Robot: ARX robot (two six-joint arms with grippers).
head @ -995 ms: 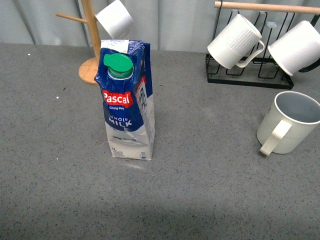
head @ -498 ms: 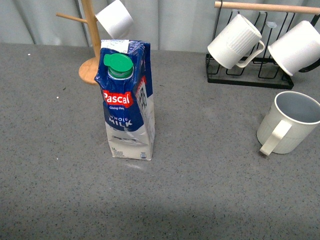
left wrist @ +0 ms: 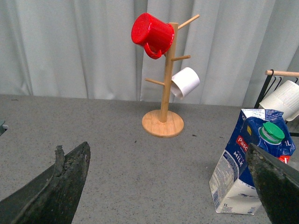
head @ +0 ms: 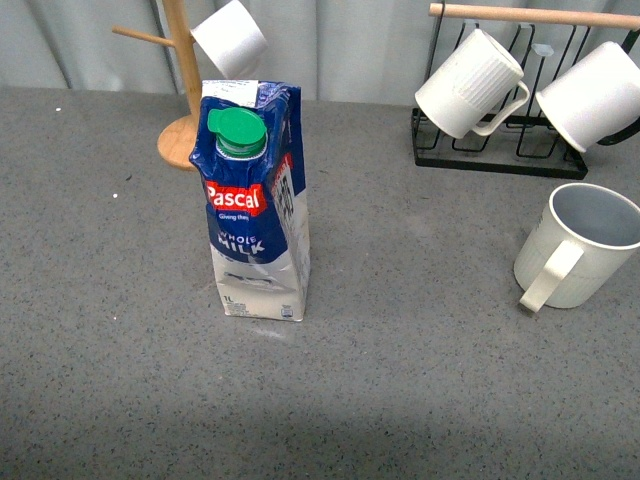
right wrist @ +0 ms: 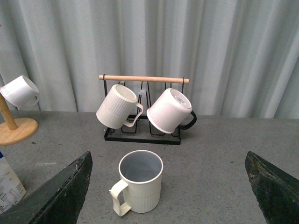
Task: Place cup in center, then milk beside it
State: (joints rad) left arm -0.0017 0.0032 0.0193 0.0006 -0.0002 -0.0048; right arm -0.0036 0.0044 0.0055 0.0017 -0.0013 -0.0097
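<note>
The cup [head: 582,245], a large cream-white ribbed mug with a grey-blue inside, stands upright at the right edge of the front view, handle toward me. It also shows in the right wrist view [right wrist: 139,181], between and beyond the wide-open fingers of my right gripper [right wrist: 170,205]. The milk [head: 256,205], a blue and white Pascal carton with a green cap, stands upright left of centre. In the left wrist view the milk [left wrist: 247,161] is by the right finger of my open, empty left gripper [left wrist: 173,200]. Neither gripper shows in the front view.
A black wire rack with a wooden bar [head: 520,90] at the back right holds a bright white ribbed mug [head: 470,82] and a smooth white mug [head: 595,95]. A wooden mug tree [left wrist: 163,93] at the back left carries a red mug [left wrist: 150,32] and a white mug [left wrist: 185,82].
</note>
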